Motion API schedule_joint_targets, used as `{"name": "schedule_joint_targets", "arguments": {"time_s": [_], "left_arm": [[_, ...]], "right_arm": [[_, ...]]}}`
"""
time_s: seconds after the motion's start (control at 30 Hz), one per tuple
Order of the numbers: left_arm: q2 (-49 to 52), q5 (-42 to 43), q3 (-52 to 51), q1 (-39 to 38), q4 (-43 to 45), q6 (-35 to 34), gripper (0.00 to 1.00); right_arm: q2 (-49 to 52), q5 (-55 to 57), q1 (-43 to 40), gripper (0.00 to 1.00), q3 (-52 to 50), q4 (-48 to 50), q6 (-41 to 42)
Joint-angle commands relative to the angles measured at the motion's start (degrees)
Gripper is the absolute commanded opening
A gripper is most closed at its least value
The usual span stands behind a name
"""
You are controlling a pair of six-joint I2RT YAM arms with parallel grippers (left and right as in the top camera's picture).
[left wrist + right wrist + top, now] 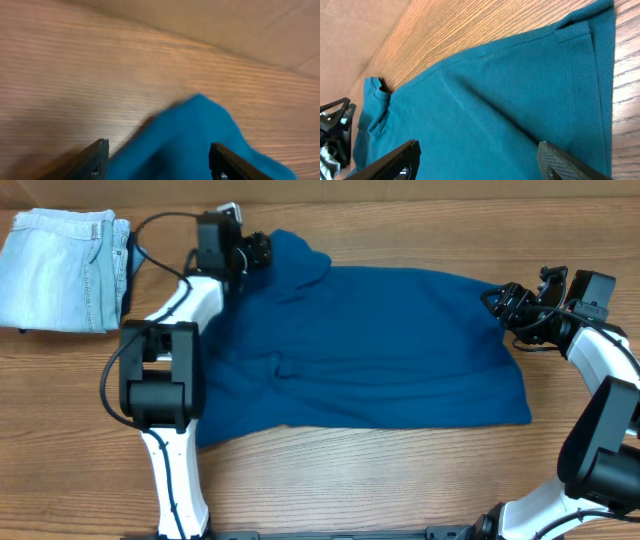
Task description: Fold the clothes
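Note:
The clothes, a deep teal-blue polo shirt (380,350), lie spread across the middle of the wooden table. My left gripper (260,250) hovers over the shirt's far left corner. In the left wrist view its jaws (159,146) stand apart, with a hump of the blue fabric (195,135) between and below them. My right gripper (498,302) is at the shirt's far right edge. In the right wrist view it (479,146) is open above flat fabric (495,100), and a hemmed corner (580,35) shows at the upper right. Neither gripper pinches any cloth.
Folded pale blue jeans (60,270) lie at the far left corner of the table (380,480). A black cable (160,225) runs from the left arm beside them. Both arm bases stand at the near edge.

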Motion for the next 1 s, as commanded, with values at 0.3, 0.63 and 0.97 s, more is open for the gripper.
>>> {"name": "schedule_joint_targets", "arguments": {"time_s": [0.3, 0.63, 0.97], "left_arm": [[1.33, -4.74, 10.29, -3.06, -10.58, 25.31, 0.61], [2.05, -7.56, 10.29, -3.19, -10.95, 27.58, 0.59], [5.77, -7.69, 10.29, -3.48, -11.17, 27.08, 0.59]], "right_arm": [[-0.26, -0.35, 0.07, 0.75, 0.68, 0.31, -0.22], [-0.26, -0.33, 0.24, 0.74, 0.63, -0.61, -0.26], [-0.26, -0.33, 0.33, 0.75, 0.63, -1.09, -0.46]]}}
